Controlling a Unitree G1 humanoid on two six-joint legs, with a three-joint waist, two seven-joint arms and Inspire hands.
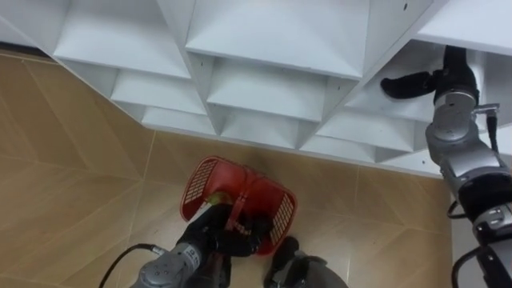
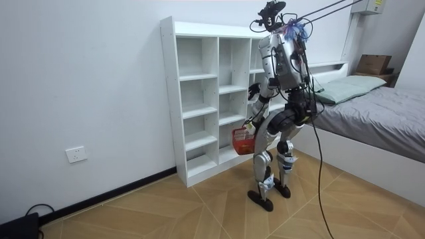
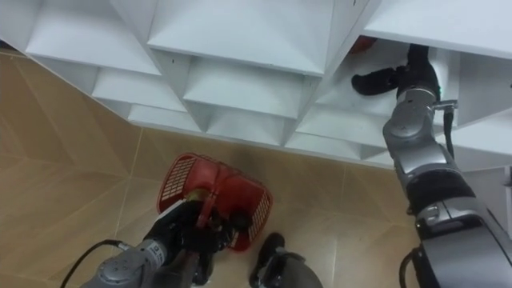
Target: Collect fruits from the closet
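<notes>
I stand close in front of the white closet (image 1: pixel 264 88), on the wooden floor (image 1: pixel 72 160), and look down along its shelves. My left hand (image 1: pixel 220 236) is closed around the handle (image 1: pixel 238 204) of the red basket (image 1: pixel 200 180), which hangs low beside my leg, at about knee height. Inside the basket I see one yellow-green fruit (image 1: pixel 218 198); the rest of its bottom is hidden by my hand. My right hand (image 1: pixel 408 83) reaches into a compartment at my right side and is above the shelf board there. It is open and has nothing in it. In the right eye view a small red thing (image 3: pixel 364 44) shows at the edge of this compartment, half behind the divider; I think it may be a fruit, but I am not sure. A fruit like this is probably light, round and smooth, so I judge it can roll on the flat board or slip away if I only pinch it. It is better to take it around its widest part, from the side or from above, with soft pressure, because it may bruise. The basket is stiff plastic mesh, so it will swing on its handle when something drops in it.
</notes>
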